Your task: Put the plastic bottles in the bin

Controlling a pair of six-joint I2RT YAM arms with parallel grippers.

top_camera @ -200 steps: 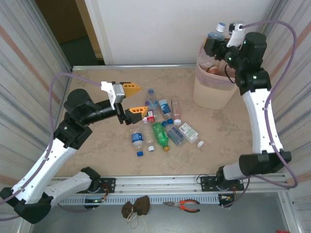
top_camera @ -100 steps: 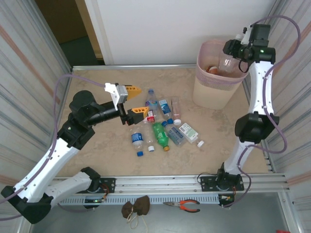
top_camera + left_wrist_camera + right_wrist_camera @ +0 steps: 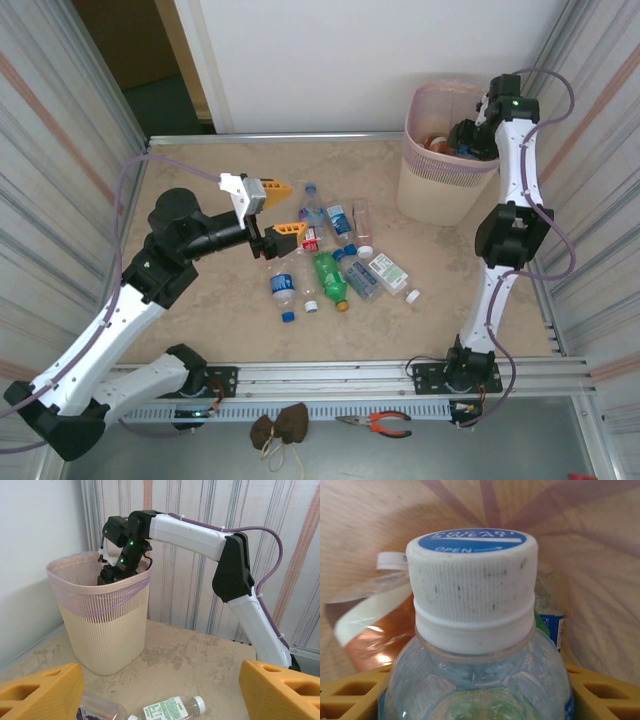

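Observation:
Several plastic bottles (image 3: 330, 260) lie in a cluster mid-table, among them a green one (image 3: 328, 275). My left gripper (image 3: 285, 208) hovers open just left of the cluster, nothing between its yellow fingers (image 3: 40, 692); below it lie a clear bottle with a green-and-white label (image 3: 172, 709) and part of another. The pale pink bin (image 3: 440, 190) stands at the far right. My right gripper (image 3: 462, 140) reaches down inside its rim, opening around a clear bottle with a white and blue cap (image 3: 472, 575). Beneath it more bottles rest in the bin (image 3: 365, 625).
Caps sit on the bottles in the cluster (image 3: 288, 317). Striped walls close in both sides. Pliers (image 3: 385, 424) and a brown cloth bundle (image 3: 280, 428) lie below the rail. The right arm (image 3: 190, 530) arches over the bin (image 3: 105, 625).
The right arm has swung its bottle from above the bin's rim down into the bin. The left gripper has barely shifted and stays open.

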